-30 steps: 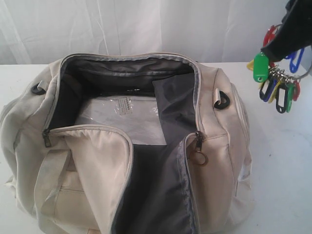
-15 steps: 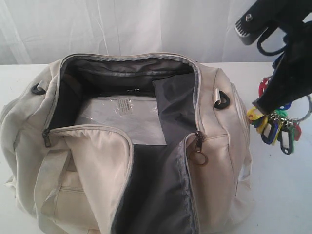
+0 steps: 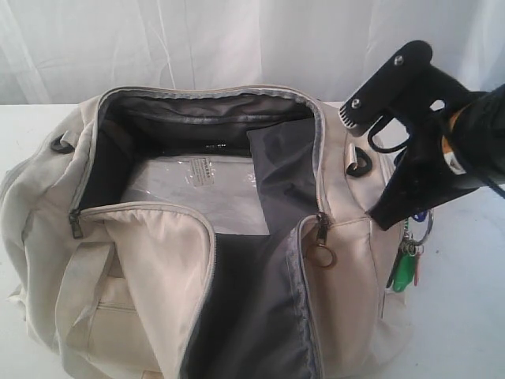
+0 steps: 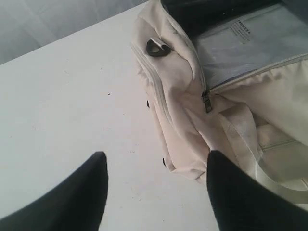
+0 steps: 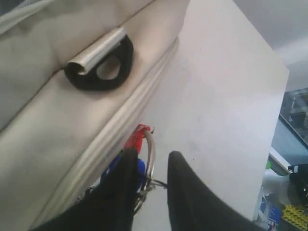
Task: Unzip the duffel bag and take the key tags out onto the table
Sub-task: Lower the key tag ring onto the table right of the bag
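The cream duffel bag (image 3: 158, 268) lies unzipped on the white table (image 3: 465, 316), its dark grey lining showing. My right gripper (image 3: 387, 219) hangs low beside the bag's right end, shut on the metal ring of the key tags (image 3: 404, 268). Green and red tags dangle below it against the bag's side; whether they touch the table I cannot tell. In the right wrist view, the ring (image 5: 151, 151) sits between the fingers of the right gripper (image 5: 153, 161), with a red tag (image 5: 136, 137) and a blue tag (image 5: 140, 171) beside it. My left gripper (image 4: 156, 155) is open over bare table (image 4: 72, 96) by the bag's (image 4: 173, 96) left end.
A clear plastic-wrapped sheet (image 3: 197, 185) lies inside the bag. A zipper pull with a round ring (image 3: 321, 254) hangs at the front. A black strap loop (image 5: 98, 67) sits on the bag's right end. A white curtain (image 3: 237, 39) hangs behind. Clutter (image 5: 288, 192) stands past the table's edge.
The right gripper has come down and moved left with the key tags, from high at the right edge to low beside the bag's right end. The bag has not moved.
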{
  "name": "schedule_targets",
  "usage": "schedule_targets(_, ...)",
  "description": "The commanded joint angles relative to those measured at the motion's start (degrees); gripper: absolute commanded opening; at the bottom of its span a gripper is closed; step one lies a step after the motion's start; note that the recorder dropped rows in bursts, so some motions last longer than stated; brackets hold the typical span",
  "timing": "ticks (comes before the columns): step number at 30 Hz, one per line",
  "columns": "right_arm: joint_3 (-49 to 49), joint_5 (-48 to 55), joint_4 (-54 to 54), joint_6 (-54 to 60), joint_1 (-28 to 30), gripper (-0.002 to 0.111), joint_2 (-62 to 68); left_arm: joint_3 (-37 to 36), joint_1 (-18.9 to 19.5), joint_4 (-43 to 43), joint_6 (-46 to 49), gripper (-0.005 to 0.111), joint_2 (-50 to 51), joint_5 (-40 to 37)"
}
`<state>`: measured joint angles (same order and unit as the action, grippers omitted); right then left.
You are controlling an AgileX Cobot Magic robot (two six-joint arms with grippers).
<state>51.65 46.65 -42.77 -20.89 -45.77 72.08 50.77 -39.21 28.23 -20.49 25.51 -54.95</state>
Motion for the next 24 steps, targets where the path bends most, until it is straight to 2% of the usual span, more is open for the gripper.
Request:
schedule_targets(1, -1.03, -1.61, -4.91, -4.28, 0.11, 0.000, 3.67, -0.06, 0.22, -0.14, -0.01, 0.063, -0.45, -0.36)
schedule_targets(19, -1.61, -2.84, -2.54, -5.99, 8.86, 0.000, 11.41, -0.06, 0.22, -0.56, 1.20, 0.063, -0.45, -1.15)
schedule_targets(24, -7.67, -9.59, -1.03, -5.75, 10.46, 0.000, 15.04, -0.06, 0.22, -0.56, 1.20, 0.063, -0.45, -1.24)
